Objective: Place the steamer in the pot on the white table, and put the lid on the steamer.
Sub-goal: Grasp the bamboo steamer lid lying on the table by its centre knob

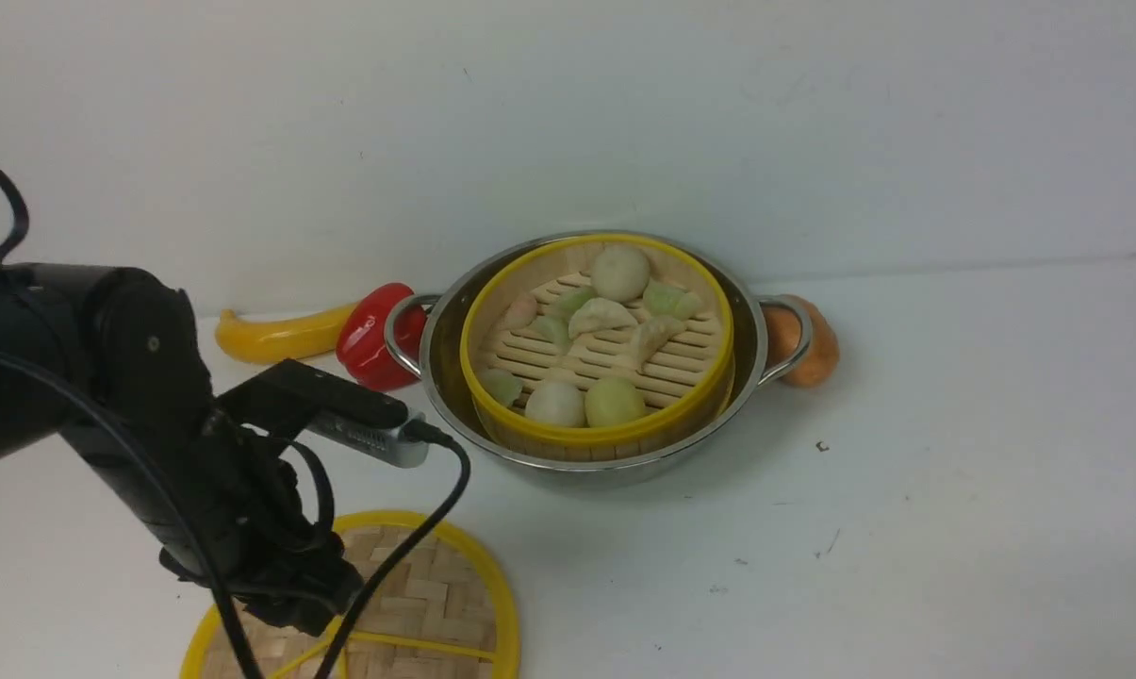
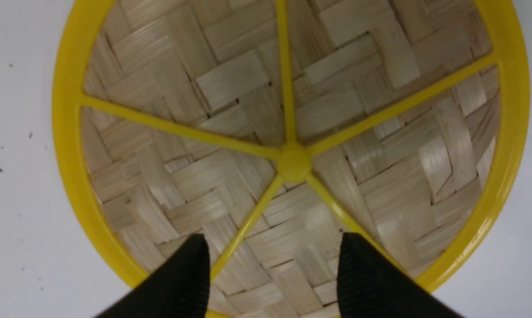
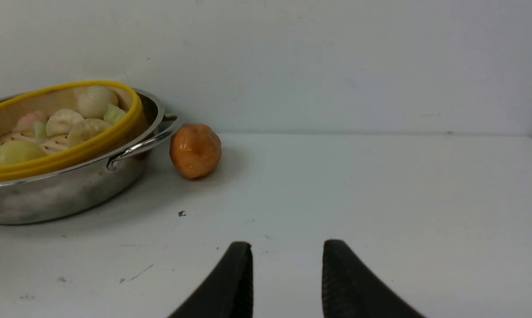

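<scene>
Front view: L pincer (image 1: 327,622) over lid (image 1: 426,594).

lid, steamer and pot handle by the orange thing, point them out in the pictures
Lid (image 2: 294,163): left wrist view, centre knob
Steamer (image 1: 598,437): front view, near rim
Pot handle (image 3: 149,143): right wrist view, the loop's bar

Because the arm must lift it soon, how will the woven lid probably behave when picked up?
The lid looks fairly stiff, since a yellow rim and spokes brace the weave. It is probably light, being thin woven strips. The small, smooth-looking centre knob might slip if pinched.
</scene>
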`<state>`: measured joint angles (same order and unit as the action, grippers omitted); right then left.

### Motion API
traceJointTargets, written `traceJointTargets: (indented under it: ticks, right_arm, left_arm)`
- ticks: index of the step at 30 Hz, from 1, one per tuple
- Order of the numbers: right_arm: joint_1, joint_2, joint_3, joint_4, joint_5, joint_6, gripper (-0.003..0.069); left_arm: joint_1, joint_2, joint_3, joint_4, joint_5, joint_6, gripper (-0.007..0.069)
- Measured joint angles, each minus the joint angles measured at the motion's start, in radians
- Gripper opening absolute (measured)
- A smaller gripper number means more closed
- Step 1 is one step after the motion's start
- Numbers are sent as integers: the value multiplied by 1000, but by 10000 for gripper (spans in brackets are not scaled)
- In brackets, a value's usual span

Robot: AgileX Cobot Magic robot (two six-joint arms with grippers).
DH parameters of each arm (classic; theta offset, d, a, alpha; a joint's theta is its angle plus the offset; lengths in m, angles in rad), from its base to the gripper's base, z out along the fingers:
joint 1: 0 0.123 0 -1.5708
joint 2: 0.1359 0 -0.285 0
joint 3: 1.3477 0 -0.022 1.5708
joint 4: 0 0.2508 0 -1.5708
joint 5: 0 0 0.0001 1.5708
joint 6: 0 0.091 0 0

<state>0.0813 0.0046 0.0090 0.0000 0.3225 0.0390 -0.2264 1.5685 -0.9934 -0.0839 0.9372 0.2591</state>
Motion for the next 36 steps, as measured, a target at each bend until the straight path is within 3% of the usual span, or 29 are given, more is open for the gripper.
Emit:
traceJointTargets:
  ticks: [5,12,20,36]
  right_arm:
    - [0,0,0,0,0,0,243]
    - [0,0,0,0,0,0,243]
    - [0,0,0,0,0,0,243]
    - [0,0,0,0,0,0,243]
  left_arm:
    - [-8,55,-1,-67,-5,-18,429]
    - [-9,106,-1,-160,-27,-75,353]
    - [-9,113,-1,-112,-77,-160,303]
    - [-9,125,-1,-21,-79,-287,300]
